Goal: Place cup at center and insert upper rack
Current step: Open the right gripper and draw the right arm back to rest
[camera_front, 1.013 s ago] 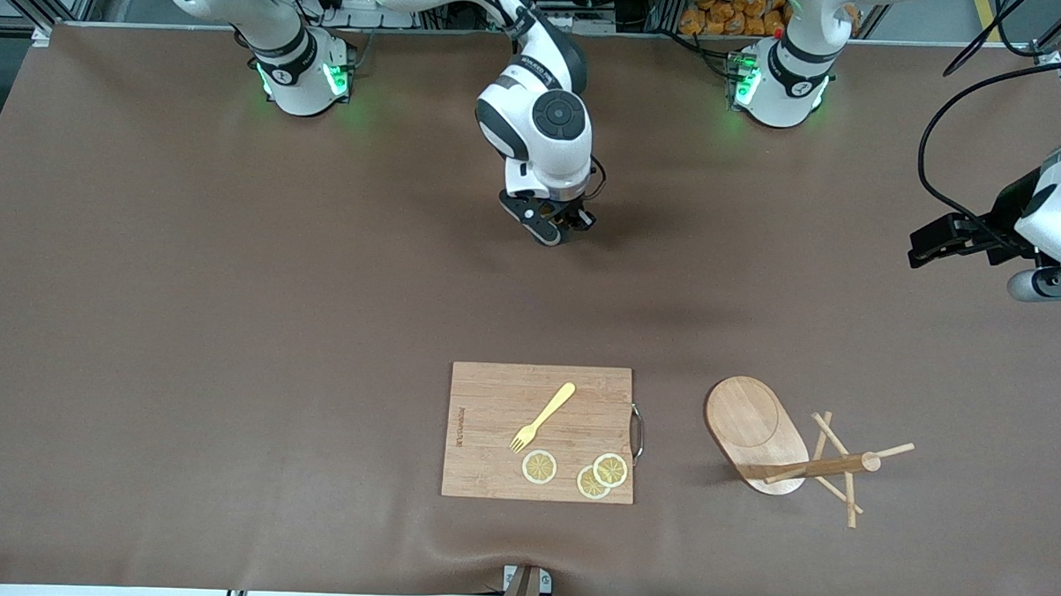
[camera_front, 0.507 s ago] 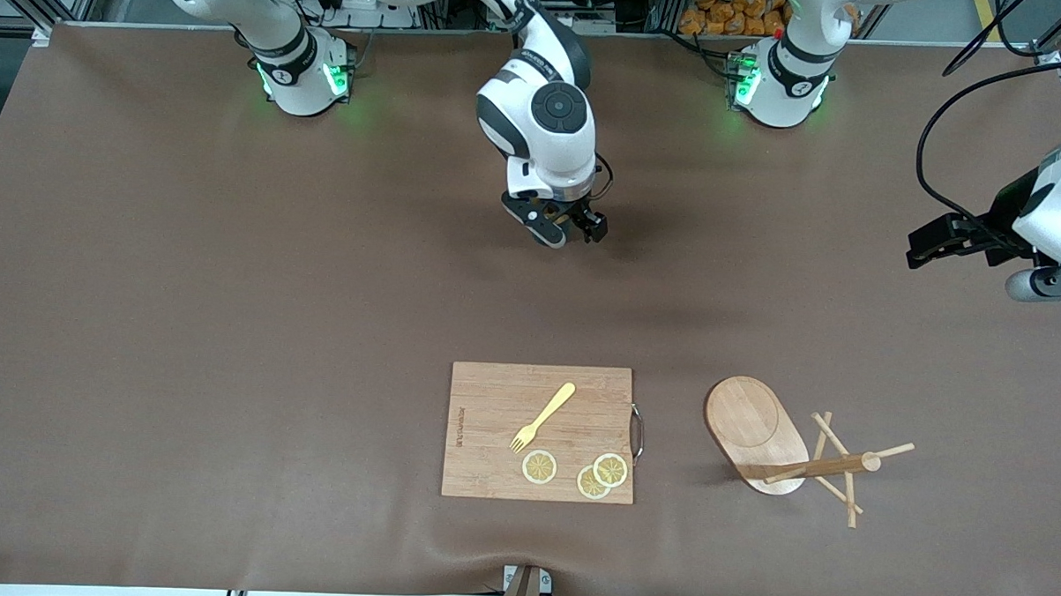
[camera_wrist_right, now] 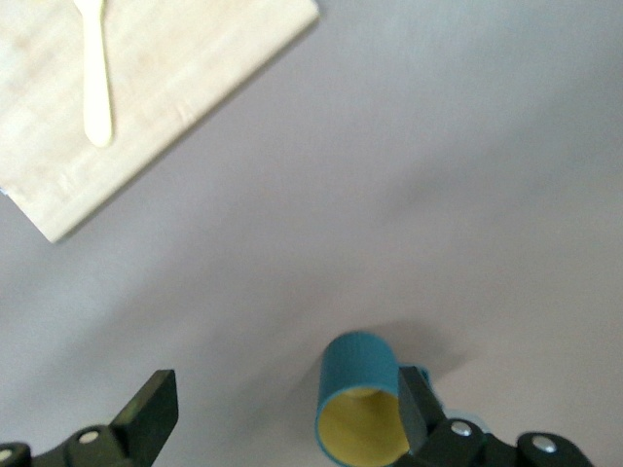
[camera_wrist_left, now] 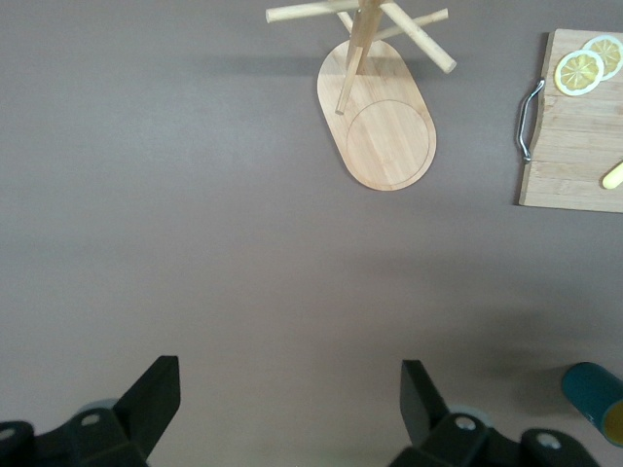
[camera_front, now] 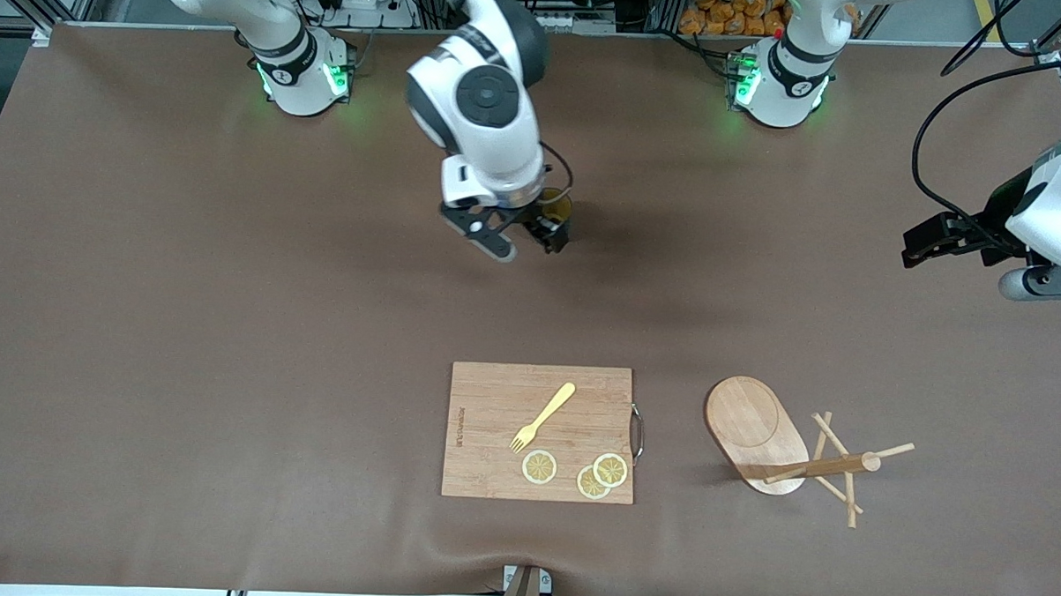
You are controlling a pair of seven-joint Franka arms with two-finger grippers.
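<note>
The teal cup, yellowish inside, stands upright on the brown table; in the front view it peeks out beside my right wrist. My right gripper is open above it, with the cup free beside one finger; it also shows in the front view. The wooden mug tree stands upright on its base, nearer the front camera toward the left arm's end, post and pegs above the table. It shows in the left wrist view. My left gripper is open and empty, waiting over that end.
A rectangular wooden cutting board lies near the front edge, with a metal handle, a yellow fork and three lemon slices on it. The cup also shows in the left wrist view.
My right arm has swung toward its own end of the table and risen. The cup, hidden under the gripper before, now shows beside it. The left arm has barely moved.
</note>
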